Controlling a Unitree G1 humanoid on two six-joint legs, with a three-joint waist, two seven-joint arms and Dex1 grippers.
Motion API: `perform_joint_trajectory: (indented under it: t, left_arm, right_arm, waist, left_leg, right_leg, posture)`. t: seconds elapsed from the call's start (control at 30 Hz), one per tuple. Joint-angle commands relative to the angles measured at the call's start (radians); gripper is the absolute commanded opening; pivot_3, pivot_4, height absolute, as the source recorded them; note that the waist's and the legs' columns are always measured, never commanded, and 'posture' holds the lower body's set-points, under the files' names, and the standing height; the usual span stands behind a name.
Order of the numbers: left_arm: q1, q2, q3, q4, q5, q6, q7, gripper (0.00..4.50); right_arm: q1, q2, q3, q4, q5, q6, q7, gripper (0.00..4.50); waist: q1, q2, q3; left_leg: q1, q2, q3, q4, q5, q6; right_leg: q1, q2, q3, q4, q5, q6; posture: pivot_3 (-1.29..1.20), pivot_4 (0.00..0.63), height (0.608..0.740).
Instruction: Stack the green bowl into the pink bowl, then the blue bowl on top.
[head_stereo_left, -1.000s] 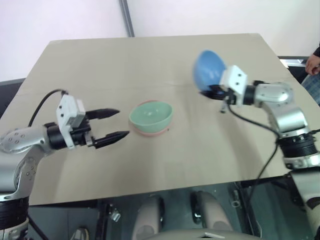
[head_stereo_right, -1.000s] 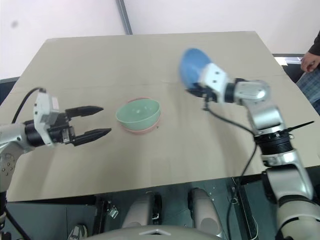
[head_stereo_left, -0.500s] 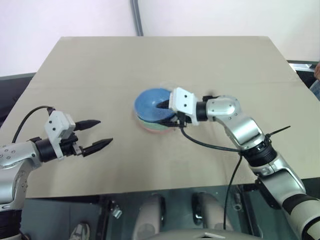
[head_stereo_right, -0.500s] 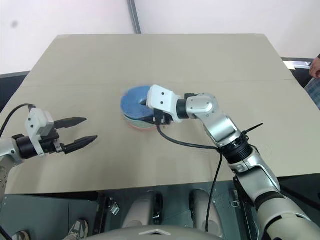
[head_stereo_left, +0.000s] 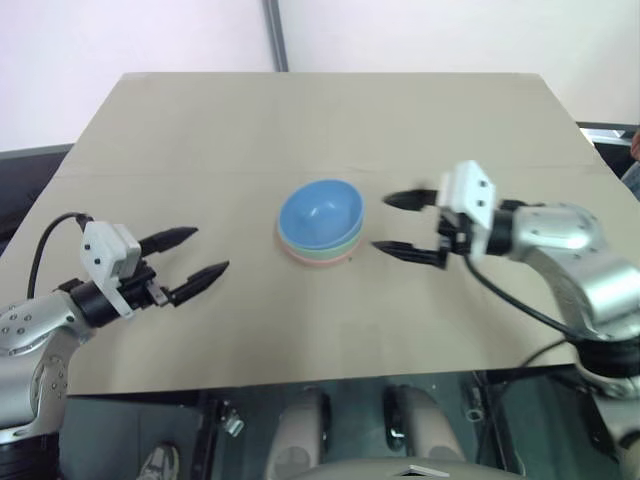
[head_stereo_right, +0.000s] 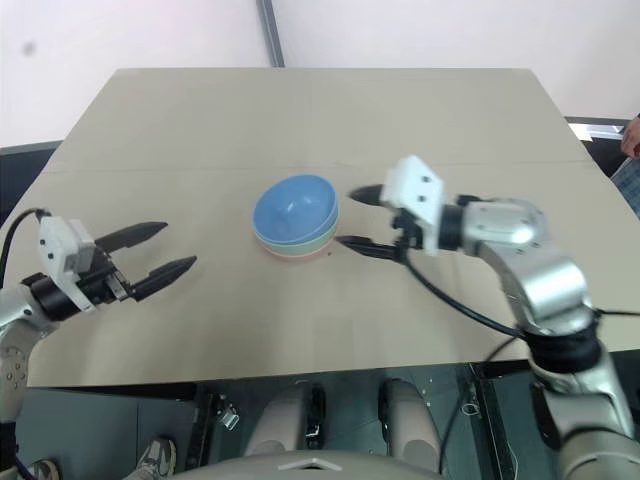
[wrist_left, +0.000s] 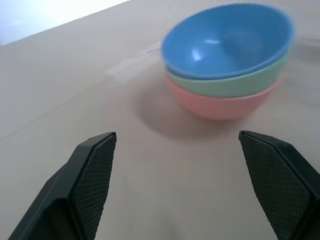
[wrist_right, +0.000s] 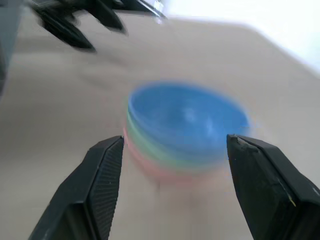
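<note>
Blue bowl (head_stereo_left: 321, 211) now stacked; right tool (head_stereo_left: 396, 224) released, withdrawn.

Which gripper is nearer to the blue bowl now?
Right. The right gripper is just beside the blue bowl; the left gripper is farther away on the other side.

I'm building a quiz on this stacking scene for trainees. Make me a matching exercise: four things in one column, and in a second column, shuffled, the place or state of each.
Things
1. small round sky-blue plastic bowl
2. small round pale mint-green plastic bowl
3. small round salmon-pink plastic bowl
4. right pincer

Places or states
A. bottom of the stack, on the tan table
B. open, holding nothing, beside the stack
C. top of the stack, hollow facing up
D. middle of the stack, only its rim band showing

Pairs: 1-C, 2-D, 3-A, 4-B
</note>
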Motion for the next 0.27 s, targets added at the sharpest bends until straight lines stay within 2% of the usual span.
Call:
perform_joint_trajectory:
  t: [0.03,0.13,0.27]
  left_arm:
    - [0.020,0.002,0.023,-0.070,-0.046,0.026,0.001,4.15]
    - [0.031,0.011,0.016,-0.080,-0.060,0.049,-0.015,4.15]
    - [0.038,0.034,0.001,-0.076,-0.058,0.071,-0.047,4.15]
  right_arm:
    - [0.124,-0.126,-0.165,-0.062,0.022,0.014,0.015,3.57]
    - [0.222,-0.171,-0.245,-0.070,0.046,0.006,0.010,3.57]
    - [0.270,-0.179,-0.266,-0.066,0.062,-0.018,-0.008,3.57]
  waist:
    - [0.000,0.000,0.000]
    - [-0.009,0.000,0.000]
    - [-0.012,0.000,0.000]
  left_leg:
    - [0.001,-0.001,0.000,0.000,0.000,0.000]
    - [0.002,0.001,0.000,0.000,0.000,0.000]
    - [0.004,0.002,-0.001,0.000,0.000,0.000]
  right_leg:
    - [0.001,0.000,-0.001,0.000,-0.001,0.001]
    - [0.001,0.002,0.001,0.000,-0.003,0.004]
    - [0.001,0.008,0.002,0.003,-0.003,0.004]
  posture:
    - [0.00,0.150,0.740]
    - [0.00,0.150,0.740]
    - [0.00,0.150,0.740]
